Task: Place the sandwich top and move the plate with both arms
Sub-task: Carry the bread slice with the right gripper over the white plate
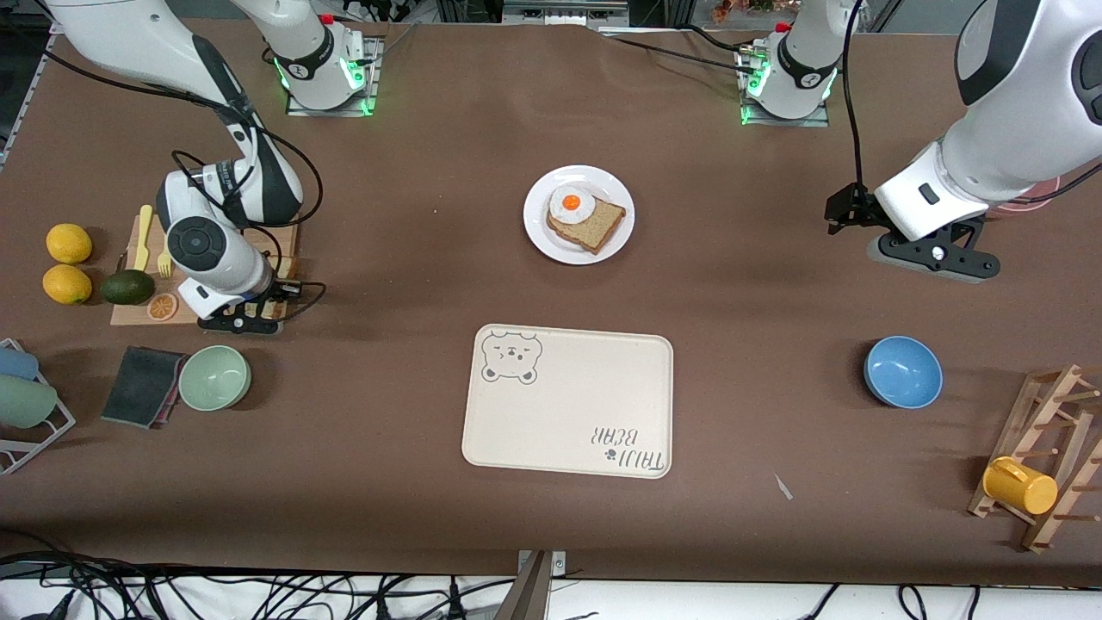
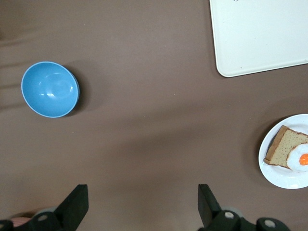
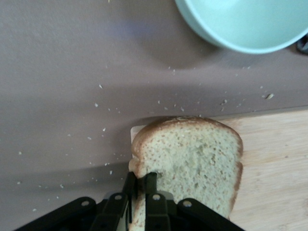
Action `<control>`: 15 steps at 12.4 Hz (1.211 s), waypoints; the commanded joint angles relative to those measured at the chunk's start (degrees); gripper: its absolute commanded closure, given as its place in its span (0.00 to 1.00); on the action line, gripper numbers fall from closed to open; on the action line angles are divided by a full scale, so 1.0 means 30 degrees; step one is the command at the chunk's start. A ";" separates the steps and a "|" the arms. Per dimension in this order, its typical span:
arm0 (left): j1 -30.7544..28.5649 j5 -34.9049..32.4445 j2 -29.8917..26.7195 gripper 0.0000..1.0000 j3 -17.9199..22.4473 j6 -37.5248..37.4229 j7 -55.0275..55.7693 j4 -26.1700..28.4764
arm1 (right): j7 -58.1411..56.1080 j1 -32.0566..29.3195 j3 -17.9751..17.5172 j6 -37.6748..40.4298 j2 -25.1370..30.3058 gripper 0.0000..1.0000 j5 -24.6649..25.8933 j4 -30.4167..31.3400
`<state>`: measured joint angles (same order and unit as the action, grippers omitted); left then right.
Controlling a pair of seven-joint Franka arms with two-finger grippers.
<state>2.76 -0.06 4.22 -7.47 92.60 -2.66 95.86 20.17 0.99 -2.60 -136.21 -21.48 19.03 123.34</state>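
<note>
The sandwich top (image 3: 192, 159), a light speckled slice with a brown crust, lies over the corner of a wooden cutting board (image 3: 274, 159). My right gripper (image 3: 142, 179) is shut on its crust edge. In the front view the right gripper (image 1: 241, 323) is over that board (image 1: 138, 314) and hides the slice. The white plate (image 1: 594, 176) sits mid-table and carries a darker bread slice (image 1: 598, 224) with a fried egg (image 1: 571, 205) on it. My left gripper (image 1: 934, 256) is open and empty above bare table at the left arm's end. Its wrist view shows the gripper (image 2: 143, 202) and the plate (image 2: 274, 171).
A cream bear tray (image 1: 568, 400) lies nearer the front camera than the plate. A green bowl (image 1: 214, 377) and dark cloth (image 1: 138, 386) sit by the board. Lemons (image 1: 67, 263), an avocado (image 1: 127, 287), a blue bowl (image 1: 902, 370) and a mug rack (image 1: 1046, 456) stand at the table's ends.
</note>
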 commanded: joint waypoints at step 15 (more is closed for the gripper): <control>-0.0159 0.0429 0.0060 0.00 0.0000 -0.0339 -0.0197 -0.0371 | 0.9611 0.8482 -0.3998 0.8902 -0.0778 1.00 -0.6783 -1.0322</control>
<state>2.76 -0.06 4.22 -7.47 92.60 -2.66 95.86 43.39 23.14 -15.02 -110.26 -21.76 -0.26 96.03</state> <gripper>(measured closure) 0.000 0.938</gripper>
